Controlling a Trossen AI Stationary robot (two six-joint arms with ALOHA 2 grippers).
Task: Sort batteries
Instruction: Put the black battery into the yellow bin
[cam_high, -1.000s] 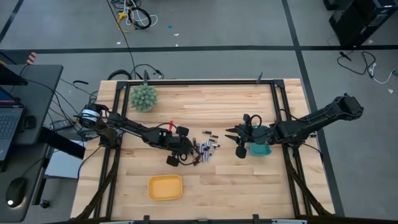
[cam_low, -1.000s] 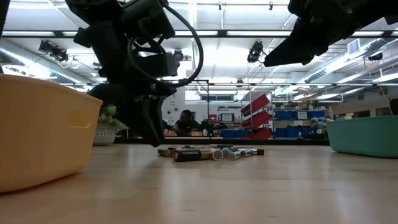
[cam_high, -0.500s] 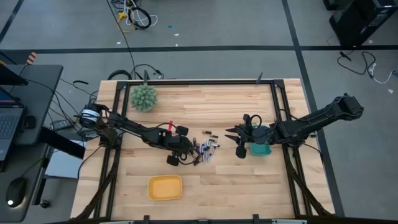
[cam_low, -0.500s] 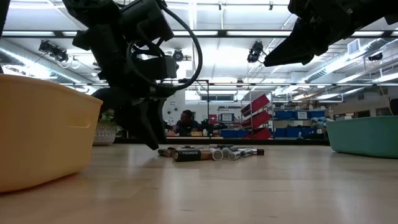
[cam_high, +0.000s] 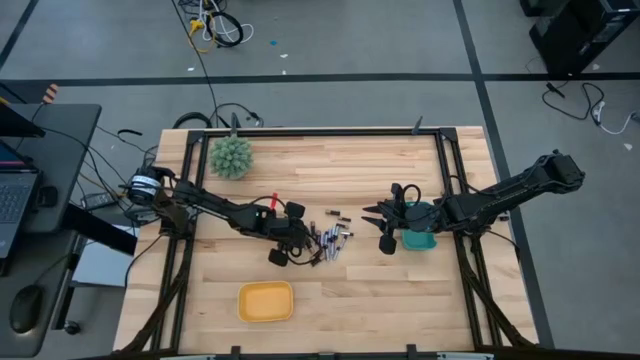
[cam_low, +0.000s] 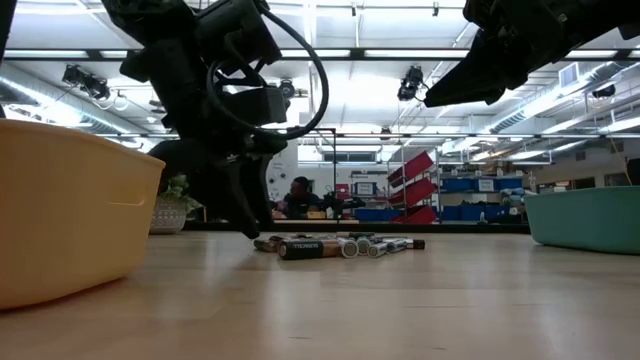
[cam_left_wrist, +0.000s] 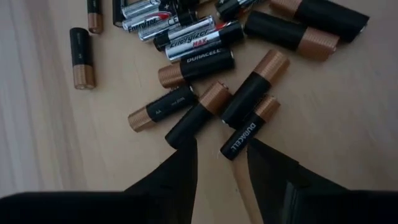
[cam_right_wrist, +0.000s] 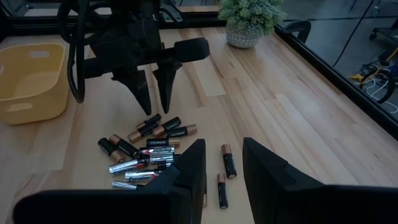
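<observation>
Nearest us on the worktop (cam_high: 380, 290) sits the yellow tray (cam_high: 265, 301), and from above we see nothing in it. Just beyond it lie the batteries (cam_high: 331, 238), a loose heap near the worktop's middle, black-and-copper cells mixed with silvery ones, a few strays on the far edge of the heap. The left gripper (cam_high: 292, 255) hangs right at the heap's tray-side edge; its fingers (cam_left_wrist: 180, 171) stand parted with nothing between them, tips poised just over a black-and-copper cell (cam_left_wrist: 247, 129). We judge a pick is about to be tried, not yet made.

Off to the other side of the heap, the right gripper (cam_high: 381, 228) waits above the worktop, beside the teal tray (cam_high: 419, 241). Its fingers (cam_right_wrist: 186, 165) are partly open and hold nothing. Whether the teal tray has any cells in it we cannot tell, since the arm covers much of it.

So the sort looks barely begun: nearly the whole heap is left to split. Farthest from the heap, at the back corner, stands the spiky green potted plant (cam_high: 231, 156).
</observation>
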